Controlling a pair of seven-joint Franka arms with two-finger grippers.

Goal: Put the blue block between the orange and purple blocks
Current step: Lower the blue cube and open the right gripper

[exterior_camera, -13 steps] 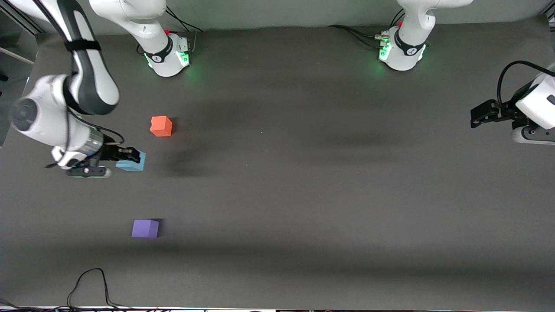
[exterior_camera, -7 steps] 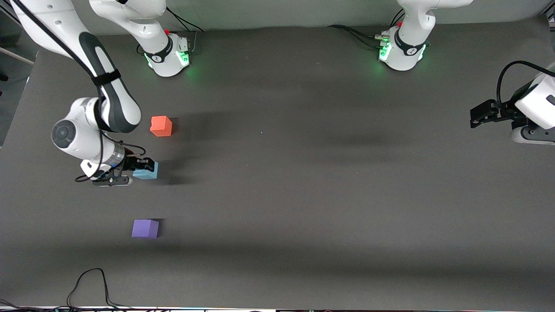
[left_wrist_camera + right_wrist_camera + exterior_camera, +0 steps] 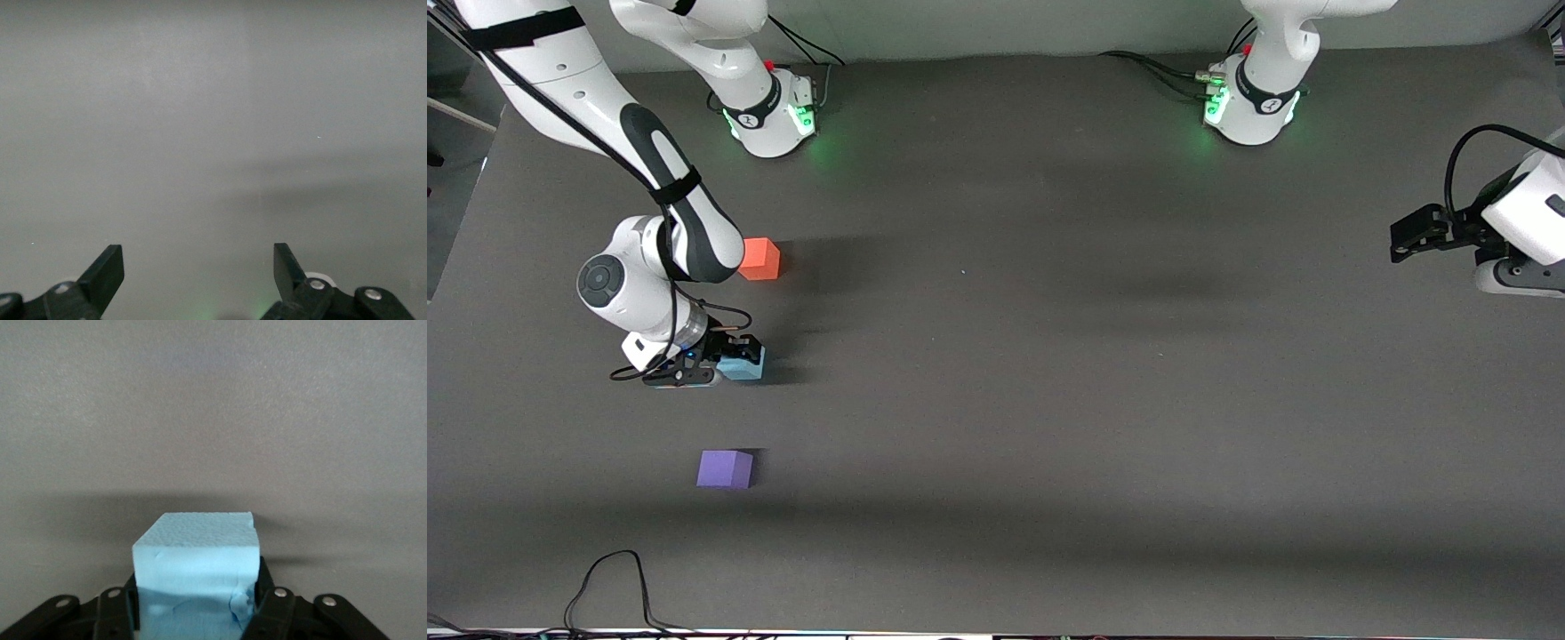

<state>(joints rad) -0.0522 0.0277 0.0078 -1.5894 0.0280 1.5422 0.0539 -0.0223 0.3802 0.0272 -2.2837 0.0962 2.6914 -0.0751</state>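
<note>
Between orange block [image 3: 760, 259] and purple block [image 3: 725, 468], right gripper [image 3: 734, 356] clasps blue block [image 3: 743, 364].

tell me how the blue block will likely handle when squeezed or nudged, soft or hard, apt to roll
The blue block probably gives a little under pressure: its pebbled, foam-like surface is dented near one edge, between the right gripper fingers. It looks light for its size, so a nudge would likely slide it on the table. Its flat faces and square corners make rolling unlikely.
</note>
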